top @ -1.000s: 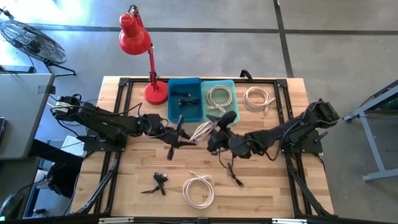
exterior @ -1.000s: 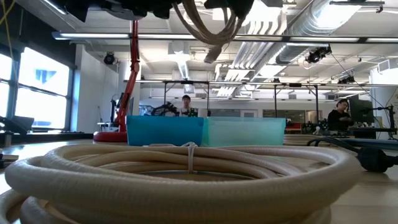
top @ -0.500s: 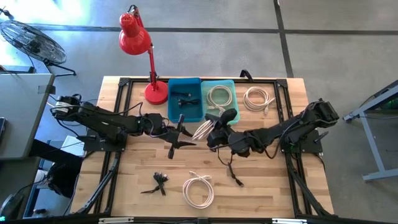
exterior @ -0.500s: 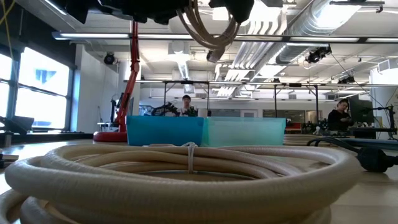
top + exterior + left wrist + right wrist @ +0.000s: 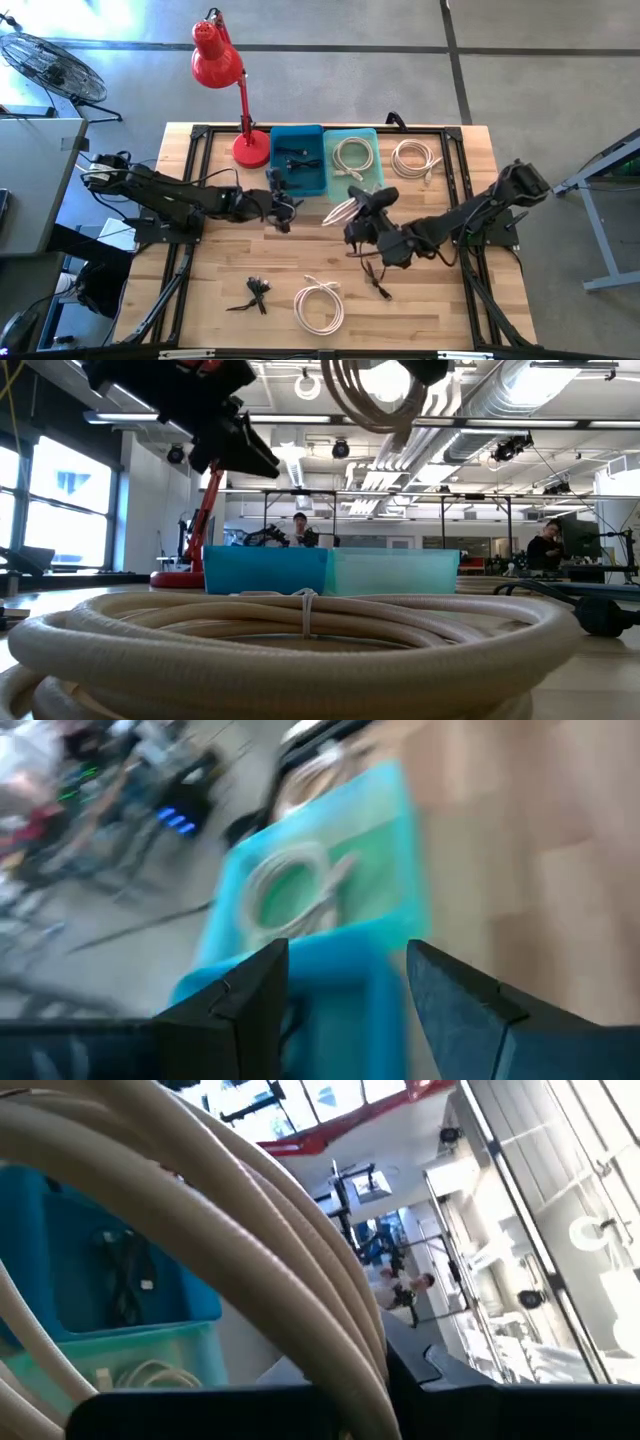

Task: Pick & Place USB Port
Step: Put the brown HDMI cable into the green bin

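Observation:
A coiled white USB cable [image 5: 338, 212] hangs over the table's middle, with my right gripper [image 5: 360, 208] shut on it; the low view shows its loops [image 5: 372, 398] high above the table. My left gripper [image 5: 284, 206] stands open a little to the coil's left, apart from it, just in front of the blue bin [image 5: 298, 160]. Its fingers [image 5: 250, 1005] have nothing between them and face the teal bin [image 5: 330, 890]. The teal bin [image 5: 352, 155] holds another white coil, and the blue bin a black cable. My right gripper holds the white coil by several of its loops [image 5: 350, 210], coming at it about level from the table's right side. The loops [image 5: 300, 1260] fill the left part of the wrist view, and the fingers show along its bottom. The coil is lifted clear of the table and juts out toward the left.
A red desk lamp [image 5: 232, 90] stands at the far left beside the bins. Loose on the wood lie a white coil [image 5: 415, 158] at the far right, a white coil [image 5: 318, 306] and a black cable [image 5: 255, 293] near the front, and a black cable [image 5: 378, 280] under my right arm.
The white coil has passed from my left gripper to my right one. My right gripper has shut on it and carried it slightly toward the table's right. My left gripper has let go, turned and drawn back toward the blue bin.

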